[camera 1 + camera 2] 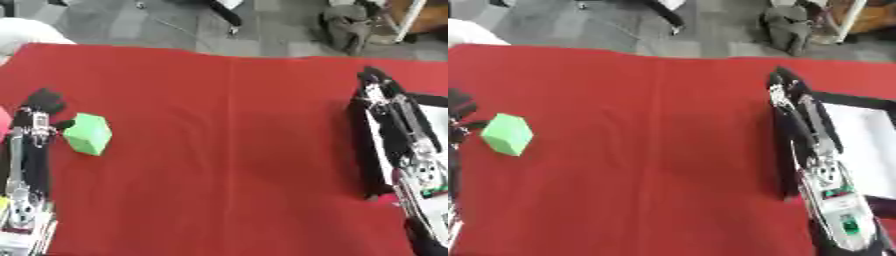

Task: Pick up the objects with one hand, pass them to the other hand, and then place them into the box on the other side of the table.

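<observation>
A light green cube point(88, 133) lies on the red tablecloth point(227, 150) near the left side. My left hand point(38, 111) stands just left of the cube, fingers pointing away from me, and the thumb reaches toward the cube's upper left corner; it holds nothing. Whether the thumb touches the cube is unclear. A black-walled box point(781, 150) with a white floor sits at the right edge. My right hand point(786, 84) hovers over the box's far left corner, fingers stretched out and empty.
A pink thing point(3, 121) shows at the left edge beside my left arm. Something white point(26, 33) lies past the table's far left corner. Grey floor, dark chair legs and a grey bag point(346, 26) lie beyond the far edge.
</observation>
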